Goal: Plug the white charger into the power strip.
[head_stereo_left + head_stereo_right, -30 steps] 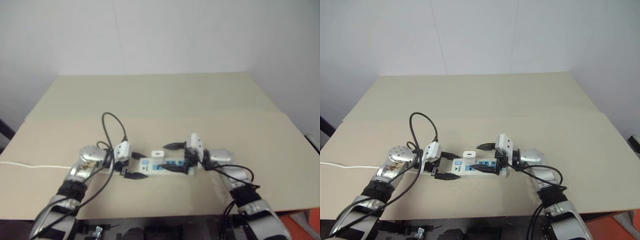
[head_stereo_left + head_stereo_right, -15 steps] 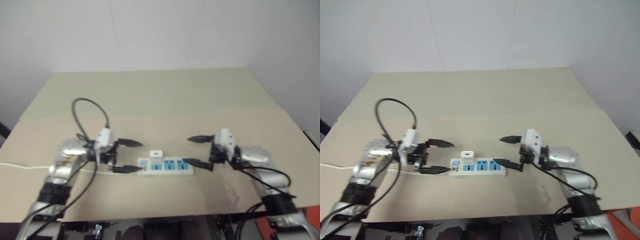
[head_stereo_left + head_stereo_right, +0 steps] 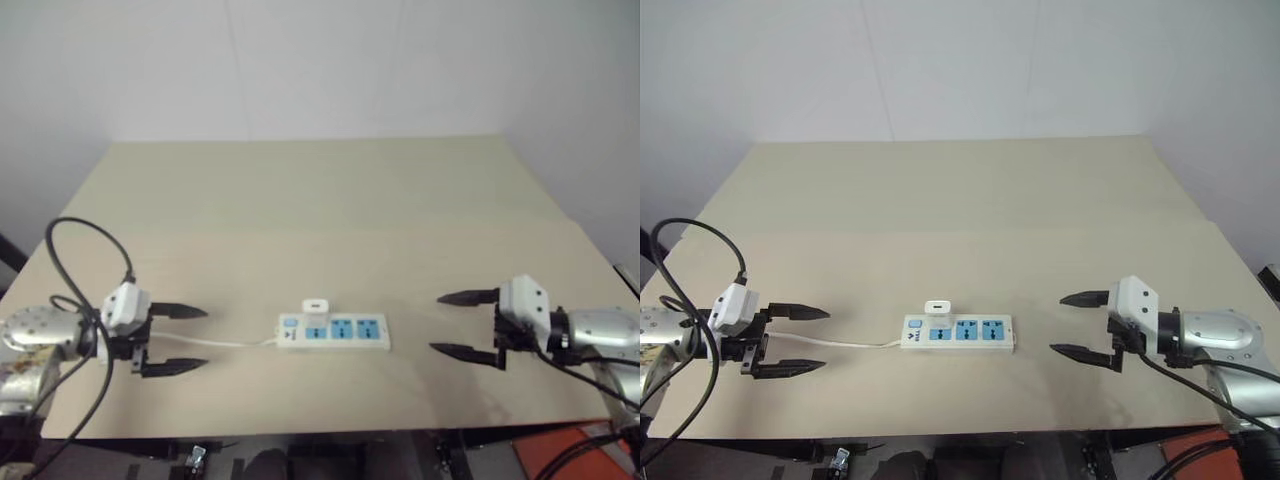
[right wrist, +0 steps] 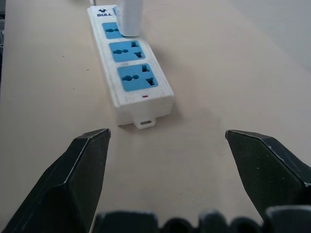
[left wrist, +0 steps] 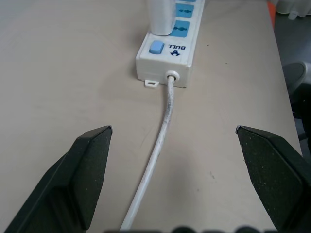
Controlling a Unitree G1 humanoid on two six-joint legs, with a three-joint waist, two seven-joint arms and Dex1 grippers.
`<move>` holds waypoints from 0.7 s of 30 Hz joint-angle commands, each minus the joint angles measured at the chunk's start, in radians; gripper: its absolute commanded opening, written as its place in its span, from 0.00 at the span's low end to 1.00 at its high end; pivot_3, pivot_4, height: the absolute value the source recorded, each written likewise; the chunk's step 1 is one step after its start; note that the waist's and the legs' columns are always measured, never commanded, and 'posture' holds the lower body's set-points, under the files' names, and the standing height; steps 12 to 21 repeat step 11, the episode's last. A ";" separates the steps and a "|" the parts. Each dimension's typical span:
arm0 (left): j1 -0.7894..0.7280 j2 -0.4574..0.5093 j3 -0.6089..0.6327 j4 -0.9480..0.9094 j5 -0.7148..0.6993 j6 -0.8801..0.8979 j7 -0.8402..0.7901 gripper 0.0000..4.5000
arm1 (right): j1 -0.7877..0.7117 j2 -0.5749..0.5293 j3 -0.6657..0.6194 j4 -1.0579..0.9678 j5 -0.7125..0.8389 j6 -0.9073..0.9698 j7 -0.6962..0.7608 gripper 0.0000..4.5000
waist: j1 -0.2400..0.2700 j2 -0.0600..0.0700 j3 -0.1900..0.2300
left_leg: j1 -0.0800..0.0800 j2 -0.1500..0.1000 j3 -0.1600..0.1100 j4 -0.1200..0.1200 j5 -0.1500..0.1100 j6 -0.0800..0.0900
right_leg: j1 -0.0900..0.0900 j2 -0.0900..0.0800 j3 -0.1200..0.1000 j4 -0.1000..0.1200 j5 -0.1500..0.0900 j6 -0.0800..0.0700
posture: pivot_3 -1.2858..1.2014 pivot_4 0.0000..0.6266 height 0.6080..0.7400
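Observation:
The power strip lies flat near the table's front edge, between my two arms. The white charger stands upright in the strip's leftmost blue socket, beside the small blue switch. My left gripper is open, well to the left of the strip, its fingers pointing at the cord end. My right gripper is open too, off to the right and apart from the strip's other end. Neither gripper holds anything.
The strip's white cord runs left across the beige table and passes between my left fingers. A black cable loops up from my left wrist. The table's front edge is close to both grippers.
Both grippers have drawn outward from the strip, left one to the left, right one to the right. The left one opened and the charger stays standing in the socket.

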 commanded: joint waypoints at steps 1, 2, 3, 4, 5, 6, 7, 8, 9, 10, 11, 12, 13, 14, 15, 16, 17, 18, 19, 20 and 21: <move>0.009 -0.001 0.021 -0.042 -0.015 -0.004 0.020 0.99 | 0.003 -0.016 -0.037 -0.042 0.018 0.003 -0.007 1.00 | -0.002 0.000 0.000 | 0.000 0.000 0.000 0.000 0.000 0.000 | 0.000 0.000 0.000 0.000 0.000 0.000 | 0.52 0.24 1.00; 0.011 -0.004 0.021 -0.044 -0.015 -0.002 0.026 0.99 | 0.004 -0.016 -0.036 -0.045 0.017 0.005 -0.011 1.00 | -0.002 0.000 0.001 | 0.000 0.000 0.000 0.000 0.000 0.000 | 0.000 0.000 0.000 0.000 0.000 0.000 | 0.52 0.24 1.00; 0.011 -0.006 0.020 -0.047 -0.015 0.000 0.031 0.99 | 0.004 -0.015 -0.038 -0.048 0.017 0.007 -0.015 1.00 | -0.003 0.000 0.001 | 0.000 0.000 0.000 0.000 0.000 0.000 | 0.000 0.000 0.000 0.000 0.000 0.000 | 0.52 0.24 1.00; 0.012 -0.008 0.020 -0.049 -0.017 0.004 0.035 0.99 | 0.005 -0.014 -0.039 -0.052 0.018 0.010 -0.020 1.00 | -0.003 0.000 0.001 | 0.000 0.000 0.000 0.000 0.000 0.000 | 0.000 0.001 0.000 0.000 0.000 0.000 | 0.52 0.24 1.00; 0.012 -0.009 0.019 -0.052 -0.018 0.006 0.039 0.99 | 0.007 -0.016 -0.042 -0.057 0.021 0.016 -0.024 1.00 | -0.003 0.000 0.001 | 0.000 0.001 0.000 0.000 0.000 0.000 | 0.000 0.001 0.000 0.000 0.000 0.000 | 0.52 0.24 1.00; 0.011 -0.010 0.016 -0.055 -0.019 0.009 0.041 0.99 | 0.009 -0.020 -0.045 -0.062 0.026 0.026 -0.027 1.00 | -0.002 0.000 0.001 | 0.000 0.001 0.000 0.000 0.000 0.000 | 0.000 0.001 0.000 0.000 0.000 0.000 | 0.52 0.24 1.00; 0.006 -0.012 0.013 -0.054 -0.021 0.012 0.041 0.99 | 0.009 -0.023 -0.048 -0.064 0.028 0.031 -0.028 1.00 | -0.002 0.000 0.001 | 0.000 0.001 0.000 0.000 0.000 0.000 | 0.000 0.001 0.000 0.000 0.000 0.000 | 0.52 0.24 1.00; 0.002 -0.013 0.009 -0.052 -0.020 0.012 0.041 0.99 | 0.012 -0.025 -0.052 -0.066 0.028 0.034 -0.028 1.00 | -0.001 0.000 0.001 | 0.000 0.001 0.000 0.000 0.000 0.000 | 0.000 0.001 0.000 0.000 0.000 0.000 | 0.52 0.24 1.00; -0.004 -0.015 0.003 -0.049 -0.016 0.010 0.043 0.99 | 0.015 -0.028 -0.054 -0.067 0.027 0.037 -0.029 1.00 | -0.001 0.000 0.001 | 0.000 0.001 0.001 0.000 0.000 0.000 | 0.000 0.001 0.000 0.000 0.000 -0.001 | 0.52 0.24 1.00; -0.010 -0.017 -0.001 -0.044 -0.011 0.007 0.044 0.99 | 0.019 -0.029 -0.057 -0.067 0.025 0.038 -0.028 1.00 | -0.001 0.000 0.001 | 0.000 0.001 0.001 0.000 0.000 0.000 | 0.000 0.001 0.000 0.000 0.000 -0.001 | 0.52 0.24 1.00; -0.014 -0.018 -0.005 -0.041 -0.009 0.006 0.045 0.99 | 0.021 -0.034 -0.059 -0.070 0.027 0.048 -0.024 1.00 | -0.001 0.000 0.001 | 0.000 0.001 0.001 0.000 0.000 0.000 | 0.000 0.001 0.000 0.000 0.000 -0.001 | 0.52 0.24 1.00; -0.014 -0.018 -0.005 -0.041 -0.009 0.006 0.045 0.99 | 0.021 -0.034 -0.059 -0.070 0.027 0.048 -0.024 1.00 | -0.001 0.000 0.001 | 0.000 0.001 0.001 0.000 0.000 0.000 | 0.000 0.001 0.000 0.000 0.000 -0.001 | 0.52 0.24 1.00; -0.014 -0.018 -0.005 -0.041 -0.009 0.006 0.045 0.99 | 0.021 -0.034 -0.059 -0.070 0.027 0.048 -0.024 1.00 | -0.001 0.000 0.001 | 0.000 0.001 0.001 0.000 0.000 0.000 | 0.000 0.001 0.000 0.000 0.000 -0.001 | 0.52 0.24 1.00; -0.014 -0.018 -0.005 -0.041 -0.009 0.006 0.045 0.99 | 0.021 -0.034 -0.059 -0.070 0.027 0.048 -0.024 1.00 | -0.001 0.000 0.001 | 0.000 0.001 0.001 0.000 0.000 0.000 | 0.000 0.001 0.000 0.000 0.000 -0.001 | 0.52 0.24 1.00; -0.014 -0.018 -0.005 -0.041 -0.009 0.006 0.045 0.99 | 0.021 -0.034 -0.059 -0.070 0.027 0.048 -0.024 1.00 | -0.001 0.000 0.001 | 0.000 0.001 0.001 0.000 0.000 0.000 | 0.000 0.001 0.000 0.000 0.000 -0.001 | 0.52 0.24 1.00; -0.014 -0.018 -0.005 -0.041 -0.009 0.006 0.045 0.99 | 0.021 -0.034 -0.059 -0.070 0.027 0.048 -0.024 1.00 | -0.001 0.000 0.001 | 0.000 0.001 0.001 0.000 0.000 0.000 | 0.000 0.001 0.000 0.000 0.000 -0.001 | 0.52 0.24 1.00; -0.014 -0.018 -0.005 -0.041 -0.009 0.006 0.045 0.99 | 0.021 -0.034 -0.059 -0.070 0.027 0.048 -0.024 1.00 | -0.001 0.000 0.001 | 0.000 0.001 0.001 0.000 0.000 0.000 | 0.000 0.001 0.000 0.000 0.000 -0.001 | 0.52 0.24 1.00; -0.014 -0.018 -0.005 -0.041 -0.009 0.006 0.045 0.99 | 0.021 -0.034 -0.059 -0.070 0.027 0.048 -0.024 1.00 | -0.001 0.000 0.001 | 0.000 0.001 0.001 0.000 0.000 0.000 | 0.000 0.001 0.000 0.000 0.000 -0.001 | 0.52 0.24 1.00; -0.014 -0.018 -0.005 -0.041 -0.009 0.006 0.045 0.99 | 0.021 -0.034 -0.059 -0.070 0.027 0.048 -0.024 1.00 | -0.001 0.000 0.001 | 0.000 0.001 0.001 0.000 0.000 0.000 | 0.000 0.001 0.000 0.000 0.000 -0.001 | 0.52 0.24 1.00; -0.014 -0.018 -0.005 -0.041 -0.009 0.006 0.045 0.99 | 0.021 -0.034 -0.059 -0.070 0.027 0.048 -0.024 1.00 | -0.001 0.000 0.001 | 0.000 0.001 0.001 0.000 0.000 0.000 | 0.000 0.001 0.000 0.000 0.000 -0.001 | 0.52 0.24 1.00; -0.014 -0.018 -0.005 -0.041 -0.009 0.006 0.045 0.99 | 0.021 -0.034 -0.059 -0.070 0.027 0.048 -0.024 1.00 | -0.001 0.000 0.001 | 0.000 0.001 0.001 0.000 0.000 0.000 | 0.000 0.001 0.000 0.000 0.000 -0.001 | 0.52 0.24 1.00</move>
